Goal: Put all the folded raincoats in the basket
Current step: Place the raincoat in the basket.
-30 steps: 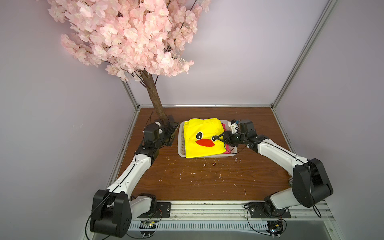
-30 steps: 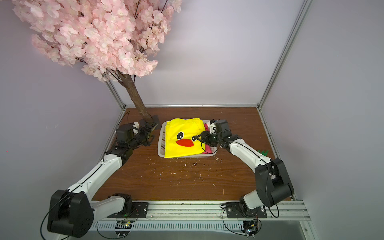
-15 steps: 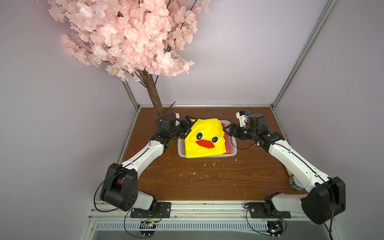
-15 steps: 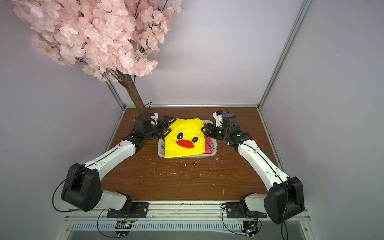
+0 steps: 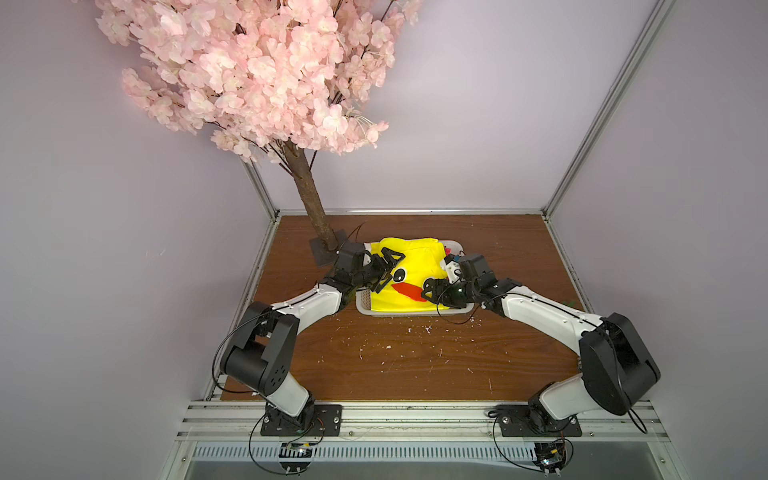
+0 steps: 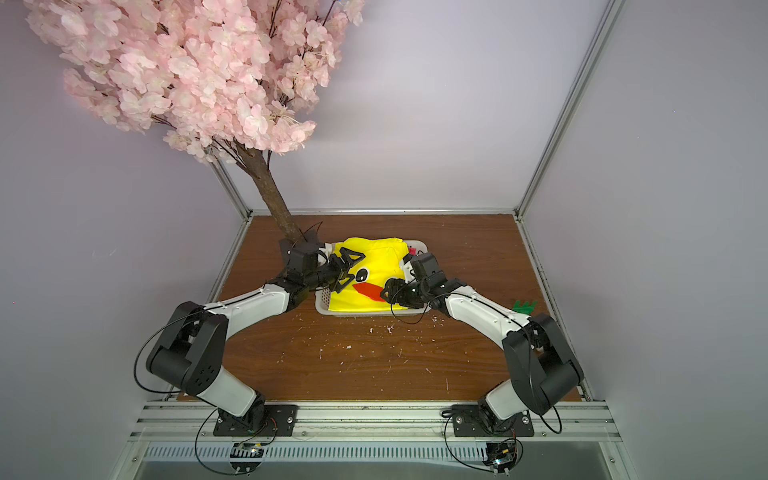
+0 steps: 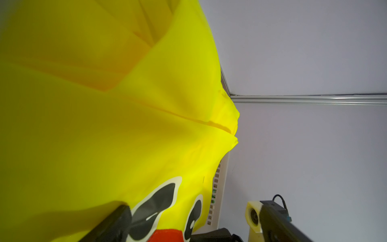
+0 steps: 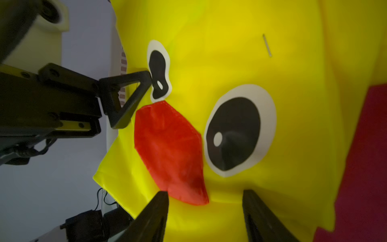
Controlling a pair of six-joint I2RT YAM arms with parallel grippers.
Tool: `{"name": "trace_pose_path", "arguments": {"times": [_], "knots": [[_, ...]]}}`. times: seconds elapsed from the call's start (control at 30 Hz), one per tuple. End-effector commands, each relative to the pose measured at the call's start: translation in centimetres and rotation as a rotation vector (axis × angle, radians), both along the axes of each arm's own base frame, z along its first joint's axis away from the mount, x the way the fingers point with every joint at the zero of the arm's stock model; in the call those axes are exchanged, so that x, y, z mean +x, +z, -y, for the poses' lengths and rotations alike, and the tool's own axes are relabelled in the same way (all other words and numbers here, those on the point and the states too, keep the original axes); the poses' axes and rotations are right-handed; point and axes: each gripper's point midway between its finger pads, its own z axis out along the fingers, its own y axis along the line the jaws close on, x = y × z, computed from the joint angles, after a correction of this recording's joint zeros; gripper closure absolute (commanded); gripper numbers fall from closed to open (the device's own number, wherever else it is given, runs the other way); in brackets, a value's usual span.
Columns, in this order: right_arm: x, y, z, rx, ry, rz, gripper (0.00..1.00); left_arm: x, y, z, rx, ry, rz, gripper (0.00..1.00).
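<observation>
Table read as a clock: 12 at the back wall, 6 at the arm bases. Basket (image 5: 362, 300), white and perforated, sits between centre and 12. Raincoat (image 5: 409, 259), yellow, folded, duck face up, lies inside the basket and covers most of it; same reading in both top views. A magenta cloth (image 8: 366, 146) shows under the raincoat on the basket's 3 o'clock side. Left gripper (image 5: 390, 270) is at the basket's 9 o'clock edge, jaws spread wide, holding nothing. In the right wrist view one of its fingertips (image 8: 142, 76) sits at the smaller printed eye; contact uncertain. Right gripper (image 5: 428, 291) is at the basket's 4 o'clock, low over the red beak (image 8: 169, 150), jaws apart, only flat fabric seen between them, no grip. Tree trunk (image 5: 309, 195) stands at 11. White crumbs (image 5: 427, 330) are scattered from centre toward 6.
</observation>
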Motion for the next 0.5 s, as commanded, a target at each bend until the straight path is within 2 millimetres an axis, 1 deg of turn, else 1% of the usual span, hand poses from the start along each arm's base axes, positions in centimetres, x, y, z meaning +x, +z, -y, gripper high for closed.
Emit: {"name": "trace_pose_path", "arguments": {"times": [0.0, 0.1, 0.17, 0.23, 0.27, 0.3, 0.37, 0.4, 0.47], "knots": [[0.1, -1.0, -0.3, 0.034, -0.033, -0.031, 0.37, 0.7, -1.8, 0.3, 0.009, -0.012, 0.001, 0.0], [0.4, -2.0, -0.1, 0.017, -0.058, -0.047, 0.37, 1.2, -3.1, 0.4, 0.014, -0.013, -0.017, 0.0], [0.7, -2.2, -0.2, 0.015, -0.064, -0.053, 0.37, 1.3, -3.8, 0.3, 0.03, -0.012, -0.022, 0.0], [1.0, -2.0, -0.5, 0.025, -0.058, -0.052, 0.37, 1.5, -4.1, 0.3, 0.047, -0.019, -0.011, 0.01], [1.1, -1.7, -0.6, 0.027, -0.056, -0.046, 0.37, 1.7, -3.9, 0.3, 0.056, -0.023, 0.003, 0.01], [1.3, -1.4, -0.7, 0.03, -0.054, -0.039, 0.37, 1.9, -3.5, 0.3, 0.062, -0.027, 0.018, 0.0], [1.6, -0.3, -0.8, 0.033, -0.043, -0.014, 0.37, 2.5, -1.9, 0.5, 0.091, -0.044, 0.067, 0.0], [1.8, 0.3, -0.8, 0.028, -0.04, -0.003, 0.37, 2.7, -0.8, 0.5, 0.113, -0.053, 0.092, 0.0], [2.2, 1.9, -0.9, 0.029, -0.026, 0.029, 0.37, 3.1, 2.1, 0.4, 0.154, -0.064, 0.165, 0.0]]}}
